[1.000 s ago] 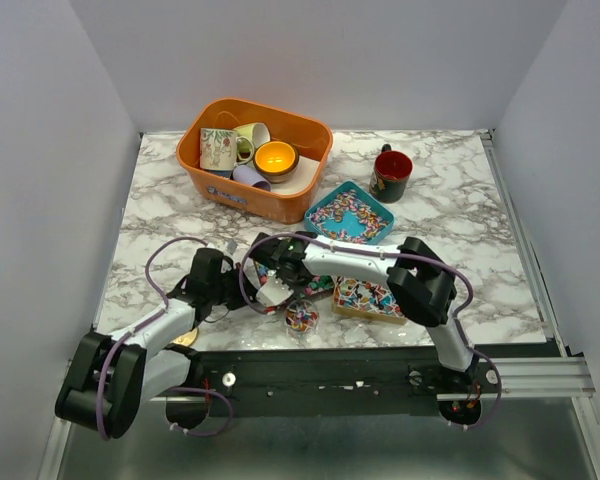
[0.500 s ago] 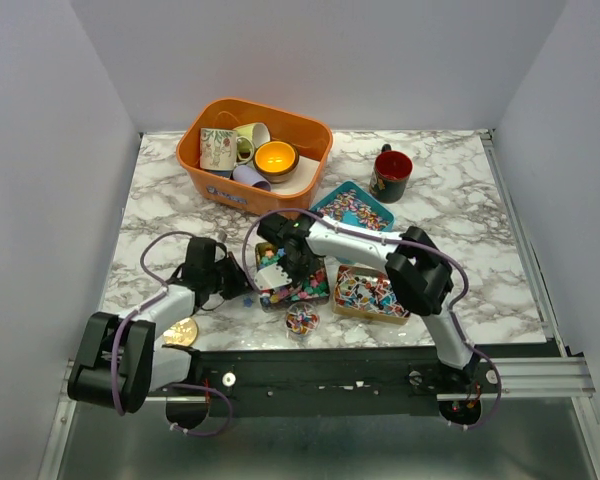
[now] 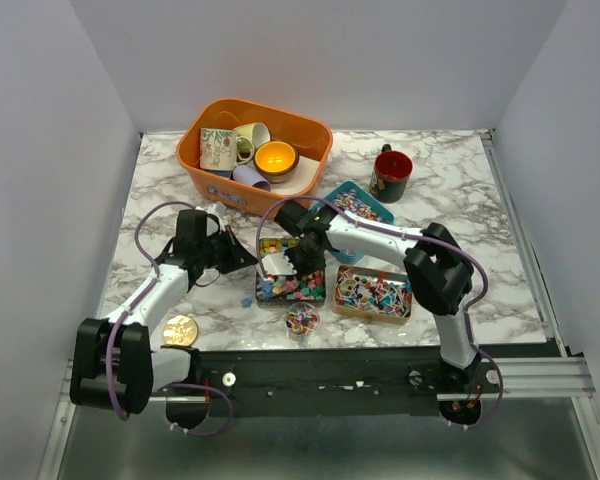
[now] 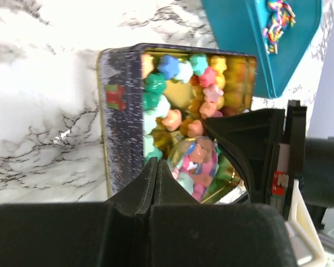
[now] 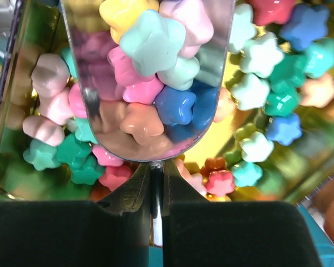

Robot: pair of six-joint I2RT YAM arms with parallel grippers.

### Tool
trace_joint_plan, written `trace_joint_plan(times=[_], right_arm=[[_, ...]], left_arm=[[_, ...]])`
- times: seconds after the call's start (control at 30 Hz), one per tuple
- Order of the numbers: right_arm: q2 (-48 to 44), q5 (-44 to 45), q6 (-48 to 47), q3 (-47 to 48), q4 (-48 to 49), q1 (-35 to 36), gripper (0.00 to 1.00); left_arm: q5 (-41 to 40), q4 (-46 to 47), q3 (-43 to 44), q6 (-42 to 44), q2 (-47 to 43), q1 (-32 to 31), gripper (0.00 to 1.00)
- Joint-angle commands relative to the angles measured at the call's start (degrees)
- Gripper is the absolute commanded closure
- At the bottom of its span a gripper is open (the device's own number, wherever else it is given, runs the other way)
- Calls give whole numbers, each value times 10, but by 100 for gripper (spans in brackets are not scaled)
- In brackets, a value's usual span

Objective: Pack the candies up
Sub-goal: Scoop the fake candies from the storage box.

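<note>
Pastel star candies (image 5: 278, 83) lie in a dark tin (image 3: 292, 281) with a gold inside. My right gripper (image 5: 157, 183) is shut on the thin handle of a metal scoop (image 5: 150, 78). The scoop is heaped with star candies and held just above the tin. In the top view the right gripper (image 3: 300, 256) is over the tin with the scoop (image 3: 275, 264) pointing left. My left gripper (image 4: 156, 169) is shut and empty, beside the tin's left wall (image 4: 119, 117); in the top view the left gripper (image 3: 246, 262) is just left of the tin.
A box of wrapped candies (image 3: 372, 293) sits right of the tin. A teal tray (image 3: 352, 206) of speckled bits is behind it. A small round cup of candies (image 3: 301, 320), a loose blue candy (image 3: 246, 300) and a gold coin (image 3: 179, 329) lie near the front. An orange basket (image 3: 255, 155) and a red mug (image 3: 391, 173) stand at the back.
My right gripper has turned with the scoop, still over the tin. My left arm has swung back and left. The tin has shifted slightly back.
</note>
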Motion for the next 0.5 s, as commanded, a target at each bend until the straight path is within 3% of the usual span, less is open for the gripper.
trace_joint_plan(times=[0.0, 0.2, 0.37, 0.47], right_arm=[[-53, -48, 27, -19, 75, -11, 99], [-77, 18, 34, -28, 113, -20, 99], [-81, 15, 73, 17, 93, -66, 99], [-120, 10, 67, -12, 108, -80, 99]], left_arm=[[26, -76, 40, 100, -32, 9, 100], [31, -107, 81, 183, -43, 11, 99], [48, -129, 123, 283, -42, 13, 95], [51, -142, 142, 313, -41, 22, 94]])
